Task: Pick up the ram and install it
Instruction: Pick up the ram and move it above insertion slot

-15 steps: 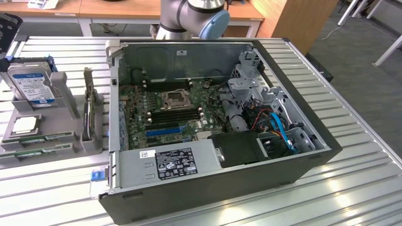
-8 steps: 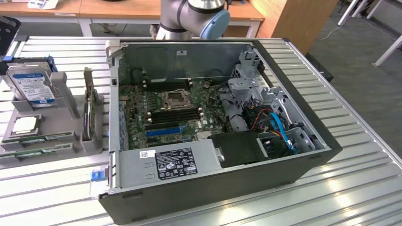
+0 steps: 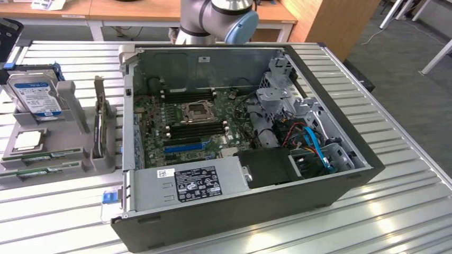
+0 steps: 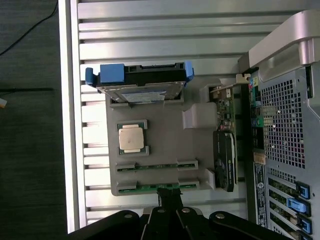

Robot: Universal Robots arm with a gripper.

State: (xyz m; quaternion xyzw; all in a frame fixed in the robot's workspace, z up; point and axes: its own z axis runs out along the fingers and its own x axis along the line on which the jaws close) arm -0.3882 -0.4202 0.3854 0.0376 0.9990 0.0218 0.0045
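Two ram sticks, thin green boards, lie in slots at the front of a grey holder (image 3: pixel 78 159): one ram stick (image 3: pixel 44 156) and a second ram stick (image 3: pixel 39 171) beside it. In the wrist view they show as the ram stick (image 4: pixel 157 165) and the outer ram stick (image 4: pixel 145 187). My gripper (image 4: pixel 169 194) hangs well above the holder (image 4: pixel 160 130), its dark fingers together and holding nothing, its tip overlapping the outer stick in the picture. The open computer case (image 3: pixel 339 180) holds the motherboard with black memory slots (image 3: pixel 194 129) beside the CPU socket (image 3: pixel 196 112).
The holder also carries a hard drive (image 3: pixel 34 95) with blue rails, a loose CPU (image 3: pixel 27 140) and an upright expansion card (image 3: pixel 102 127). A power supply (image 3: pixel 190 182) and blue cables (image 3: pixel 314 145) fill the case's near side. The arm's base (image 3: pixel 215 18) stands behind the case.
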